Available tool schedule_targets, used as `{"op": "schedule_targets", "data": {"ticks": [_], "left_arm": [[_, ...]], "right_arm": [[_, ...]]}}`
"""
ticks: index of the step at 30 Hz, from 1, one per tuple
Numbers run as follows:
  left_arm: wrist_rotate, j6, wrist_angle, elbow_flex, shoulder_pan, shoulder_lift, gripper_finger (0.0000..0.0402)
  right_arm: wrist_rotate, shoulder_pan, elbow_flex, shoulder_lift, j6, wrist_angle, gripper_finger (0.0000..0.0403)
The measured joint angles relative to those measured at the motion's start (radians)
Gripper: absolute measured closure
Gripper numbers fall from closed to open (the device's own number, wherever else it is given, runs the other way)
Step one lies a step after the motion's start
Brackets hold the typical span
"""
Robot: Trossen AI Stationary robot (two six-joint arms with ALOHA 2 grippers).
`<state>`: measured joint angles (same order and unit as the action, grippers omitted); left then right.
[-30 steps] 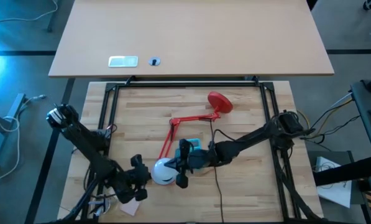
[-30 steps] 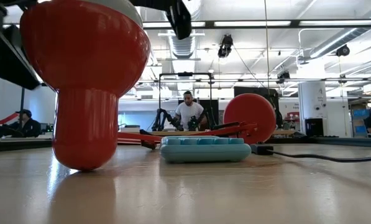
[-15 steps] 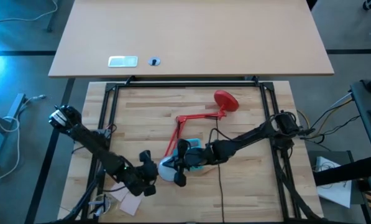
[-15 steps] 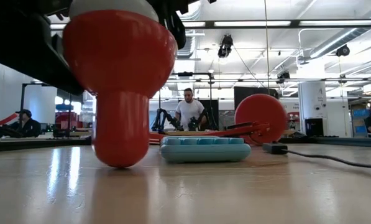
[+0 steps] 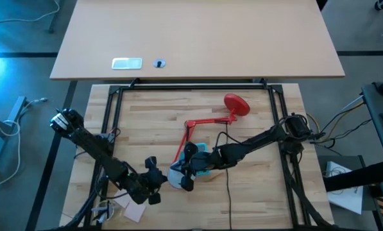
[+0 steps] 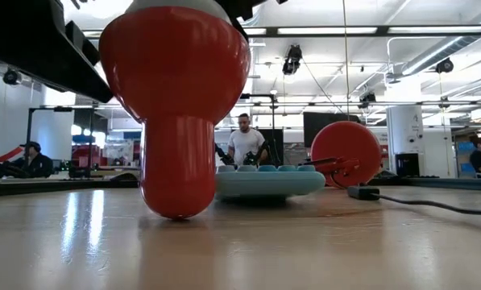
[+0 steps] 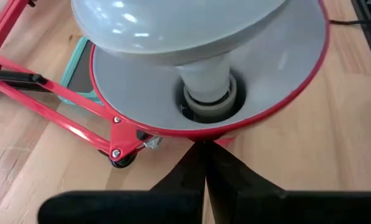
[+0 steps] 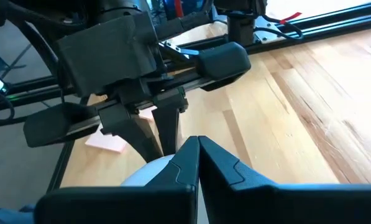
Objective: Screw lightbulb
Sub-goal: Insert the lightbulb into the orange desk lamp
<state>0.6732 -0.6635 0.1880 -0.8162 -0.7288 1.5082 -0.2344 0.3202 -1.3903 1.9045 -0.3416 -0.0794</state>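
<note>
Lightbulb (image 7: 204, 37) sits neck-down in the socket at the centre of the red lamp's shade (image 7: 297, 81), dome toward the left wrist camera, its grey base just inside the collar. Biggest thing first: the wooden tabletop (image 5: 146, 115) carries the red desk lamp, whose round foot (image 5: 236, 104) rests well apart from the shade, joined by thin red struts (image 5: 204, 122). A teal tray (image 6: 268, 182) lies just beside the shade on the tabletop. Left hand (image 7: 204, 163) is at the shade's rim, fingers pressed together at the red edge. Right hand (image 8: 198, 155) is over the shade from the other side, its fingers together too, tips meeting.
</note>
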Motion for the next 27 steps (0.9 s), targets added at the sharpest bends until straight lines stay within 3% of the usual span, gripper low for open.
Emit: {"op": "schedule_targets", "data": {"ticks": [5, 10, 15, 19, 27], "left_arm": [[-0.008, -0.014, 0.113, -0.057, -0.019, -0.002, 0.0402], [-0.030, -0.073, 0.253, -0.160, -0.076, -0.003, 0.0402], [0.059, -0.053, 0.121, -0.185, -0.108, 0.003, 0.0402], [0.062, 0.020, 0.011, -0.177, -0.073, 0.034, 0.0402], [0.062, 0.042, 0.008, -0.184, -0.021, 0.050, 0.0402]], "right_arm": [[0.001, 0.003, 0.005, -0.027, 0.003, 0.020, 0.0401], [-0.050, 0.034, 0.006, -0.168, 0.026, 0.161, 0.0401], [-0.268, 0.065, 0.047, -0.229, -0.068, 0.384, 0.0401], [-0.277, 0.065, 0.084, -0.211, -0.149, 0.377, 0.0401], [-0.231, 0.075, 0.085, -0.149, -0.182, 0.378, 0.0401]]}}
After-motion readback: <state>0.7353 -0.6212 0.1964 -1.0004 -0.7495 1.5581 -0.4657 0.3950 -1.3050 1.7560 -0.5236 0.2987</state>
